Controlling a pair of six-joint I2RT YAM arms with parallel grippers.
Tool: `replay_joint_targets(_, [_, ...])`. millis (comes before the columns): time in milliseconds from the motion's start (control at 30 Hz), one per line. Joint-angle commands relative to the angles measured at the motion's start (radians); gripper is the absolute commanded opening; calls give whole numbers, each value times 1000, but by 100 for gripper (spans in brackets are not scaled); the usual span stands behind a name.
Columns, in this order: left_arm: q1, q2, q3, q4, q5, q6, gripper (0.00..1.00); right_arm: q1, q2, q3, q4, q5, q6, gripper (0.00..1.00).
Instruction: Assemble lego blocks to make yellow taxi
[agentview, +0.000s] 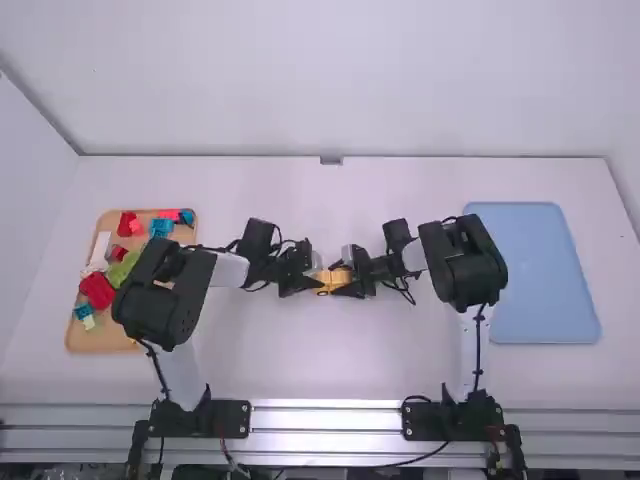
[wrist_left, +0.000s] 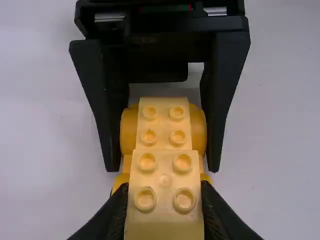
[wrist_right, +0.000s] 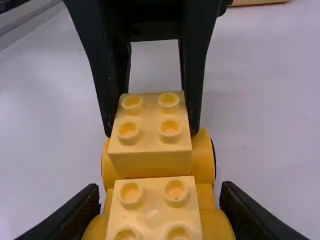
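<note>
the left hand (agentview: 317, 282) gripped the taxi's raised yellow block (wrist_left: 165, 225); the right hand (agentview: 347, 281) gripped its yellow wheels (wrist_left: 197, 131); a blue tray (agentview: 535, 270) was on the worktop (agentview: 300, 365).

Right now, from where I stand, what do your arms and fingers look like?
My left arm and right arm look alike: white links between chunky, rounded black joints, with thin black cables along them. Both pairs of fingers, the left fingers and right fingers, are black and narrow toward their tips.
</note>
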Motion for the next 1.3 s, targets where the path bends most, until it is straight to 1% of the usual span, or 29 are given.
replay_joint_targets(0, [-2,16,5,-3,15,11,3,4,1,0,-12,42,13,53])
replay_joint_targets(133, [-8,16,5,2,19,11,5,4,1,0,-11,43,13,52])
replay_joint_targets(567, [-17,16,5,4,15,11,4,4,1,0,-11,43,13,53])
replay_joint_targets(700, [-21,16,5,3,15,11,6,4,1,0,-11,43,13,53])
replay_joint_targets(767, [-22,16,5,4,16,10,13,4,1,0,-11,42,13,53])
replay_joint_targets(800, [-22,16,5,4,15,11,14,4,1,0,-11,42,13,53])
replay_joint_targets(867, [-23,16,5,4,14,11,27,4,1,0,-11,43,13,53])
replay_joint_targets(933, [-22,16,5,4,14,11,31,4,1,0,-11,43,14,53])
replay_joint_targets(967, [-23,16,5,5,14,11,37,4,1,0,-12,43,13,53])
replay_joint_targets(1000, [-22,16,5,4,13,11,40,4,1,0,-11,43,13,53])
replay_joint_targets(1033, [-22,16,5,4,11,11,41,4,1,0,-11,43,13,53])
replay_joint_targets(1267, [-22,16,5,5,11,11,43,4,1,0,-12,43,13,52])
